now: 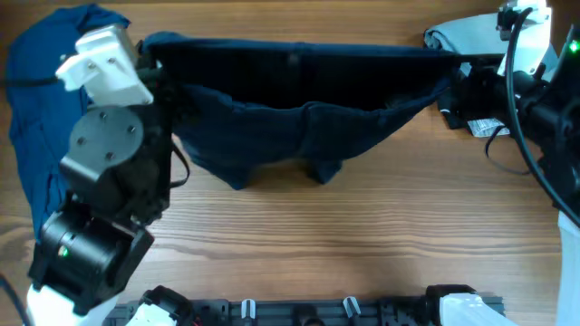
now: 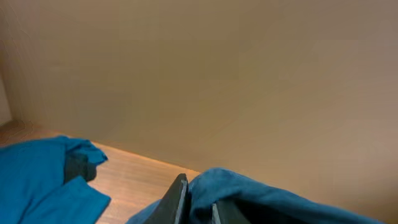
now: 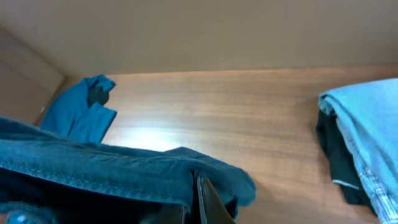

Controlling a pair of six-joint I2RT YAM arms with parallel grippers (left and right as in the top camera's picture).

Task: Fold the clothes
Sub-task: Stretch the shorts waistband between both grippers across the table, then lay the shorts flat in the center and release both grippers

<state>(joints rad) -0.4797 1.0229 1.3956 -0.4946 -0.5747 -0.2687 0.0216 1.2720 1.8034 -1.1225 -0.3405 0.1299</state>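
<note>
A dark blue garment (image 1: 299,100) hangs stretched between my two grippers above the wooden table, its middle sagging down. My left gripper (image 1: 161,68) is shut on the garment's left end; in the left wrist view the fingers (image 2: 196,208) pinch a fold of the garment (image 2: 261,193). My right gripper (image 1: 458,68) is shut on its right end; in the right wrist view the fingers (image 3: 199,202) clamp the garment (image 3: 112,168).
A bright blue cloth (image 1: 36,118) lies at the far left, also in the left wrist view (image 2: 37,180) and the right wrist view (image 3: 81,112). A stack of folded clothes, light blue on black (image 3: 360,137), sits at the far right (image 1: 462,32). A beige wall stands behind the table.
</note>
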